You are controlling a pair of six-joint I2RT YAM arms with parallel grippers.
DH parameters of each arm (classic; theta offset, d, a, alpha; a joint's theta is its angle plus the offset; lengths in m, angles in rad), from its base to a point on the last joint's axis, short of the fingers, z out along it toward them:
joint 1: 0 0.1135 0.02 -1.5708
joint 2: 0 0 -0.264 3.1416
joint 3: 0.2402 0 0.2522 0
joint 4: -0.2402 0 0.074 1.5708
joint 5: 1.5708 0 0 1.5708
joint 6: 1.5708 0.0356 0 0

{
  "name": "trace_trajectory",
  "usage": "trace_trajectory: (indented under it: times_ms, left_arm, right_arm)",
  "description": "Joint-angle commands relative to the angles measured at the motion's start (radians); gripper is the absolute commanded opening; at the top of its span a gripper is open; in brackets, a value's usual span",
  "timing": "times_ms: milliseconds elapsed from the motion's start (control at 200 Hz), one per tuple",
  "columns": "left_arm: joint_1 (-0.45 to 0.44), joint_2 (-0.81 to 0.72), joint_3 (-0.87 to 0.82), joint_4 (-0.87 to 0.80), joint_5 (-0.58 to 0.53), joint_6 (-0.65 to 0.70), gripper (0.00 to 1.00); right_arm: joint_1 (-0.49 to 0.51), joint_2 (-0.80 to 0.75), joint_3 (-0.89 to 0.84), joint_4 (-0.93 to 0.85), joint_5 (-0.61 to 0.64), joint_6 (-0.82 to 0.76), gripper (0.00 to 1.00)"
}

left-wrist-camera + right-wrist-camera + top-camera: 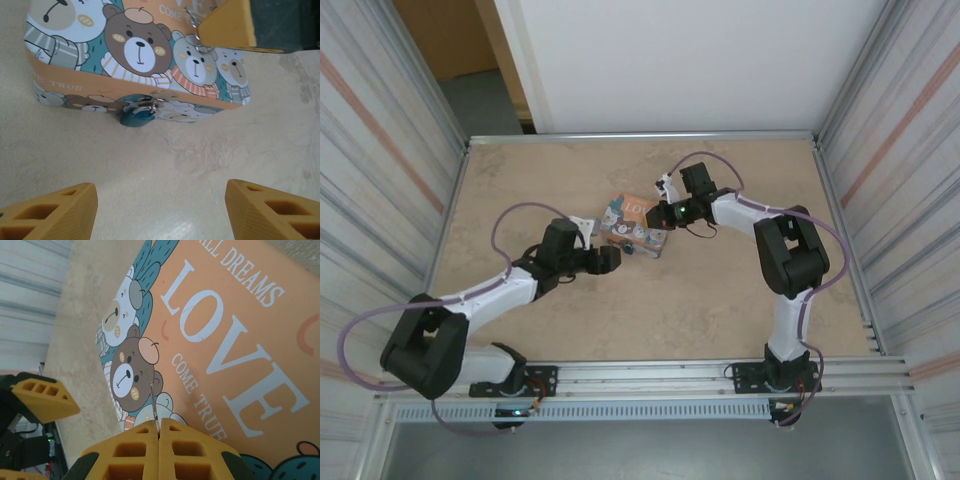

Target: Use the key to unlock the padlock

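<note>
The tiny teal padlock point(136, 116) hangs on the clasp at the front of the bear-picture tin point(135, 50), resting against the table. My left gripper point(160, 210) is open, low over the table just in front of the padlock and not touching it. My right gripper point(159, 427) is shut on the key point(154, 402), a thin metal blade sticking out from between its fingertips over the tin's orange "LOVE" lid point(225, 340). In the top view the tin point(633, 225) lies between the left gripper point(610, 258) and the right gripper point(665, 213).
The beige table point(720, 320) is walled by corrugated metal panels on the left and right. A metal rail point(650, 375) runs along the near edge by the arm bases. A finger of the left gripper point(42, 397) shows beside the tin in the right wrist view.
</note>
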State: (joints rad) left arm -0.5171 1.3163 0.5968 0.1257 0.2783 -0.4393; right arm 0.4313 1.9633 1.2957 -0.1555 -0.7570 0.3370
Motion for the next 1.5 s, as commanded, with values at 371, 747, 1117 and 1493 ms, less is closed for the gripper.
trace_trajectory:
  times_ms: [371,747,1117,1493]
  left_arm:
    - [0.045,0.21,0.009,0.236,0.103,-0.048,0.66]
    - [-0.016,0.347,0.105,0.228,0.082,0.036,0.62]
    - [-0.033,0.428,0.187,0.205,0.029,0.064,0.56]
    - [-0.058,0.449,0.216,0.184,0.027,0.077,0.54]
  right_arm:
    - [-0.005,0.018,-0.073,-0.043,0.052,-0.004,0.0]
    - [0.0,0.016,-0.061,-0.087,0.087,-0.036,0.0]
    - [-0.001,0.012,-0.064,-0.095,0.096,-0.041,0.0]
    - [0.003,0.009,-0.065,-0.099,0.099,-0.044,0.0]
